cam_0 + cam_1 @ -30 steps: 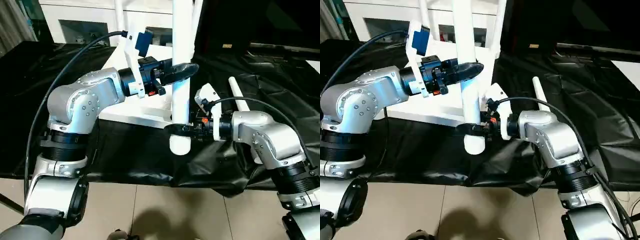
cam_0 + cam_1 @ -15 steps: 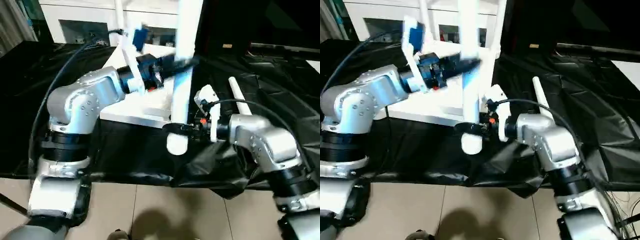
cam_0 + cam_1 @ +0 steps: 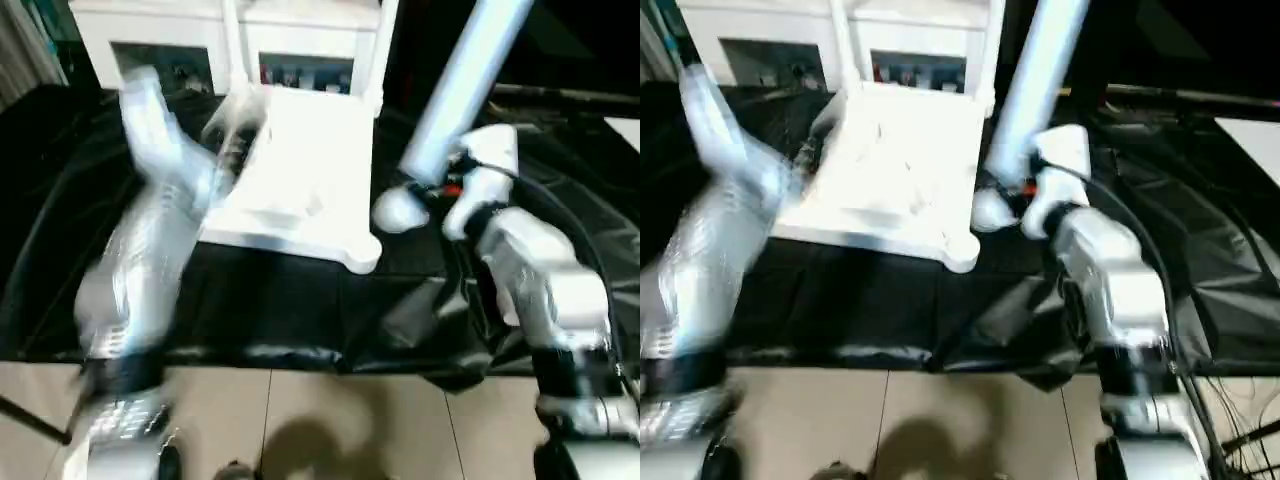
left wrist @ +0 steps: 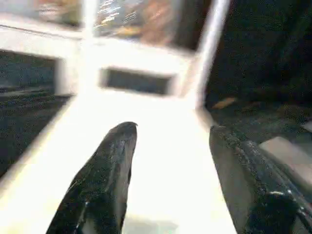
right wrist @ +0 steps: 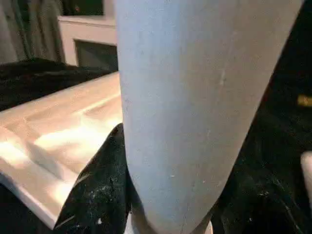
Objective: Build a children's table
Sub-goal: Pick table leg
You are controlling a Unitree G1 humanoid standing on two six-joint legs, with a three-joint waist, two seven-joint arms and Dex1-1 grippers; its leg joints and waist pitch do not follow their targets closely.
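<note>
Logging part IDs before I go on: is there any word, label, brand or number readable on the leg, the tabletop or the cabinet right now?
No readable text in any view.
Leg held in the right gripper: plain white, no marking.
Tabletop: plain white, blurred.
Cabinet: coloured things behind the glass, too blurred to read.
Left gripper: plain black fingers, no print.

The left arm [image 3: 150, 230] is a motion smear, its gripper lost in the blur. The leg [image 3: 455, 95] runs off the top edge, upper end unseen. The right gripper [image 5: 165, 204] sits mostly hidden behind that leg.
</note>
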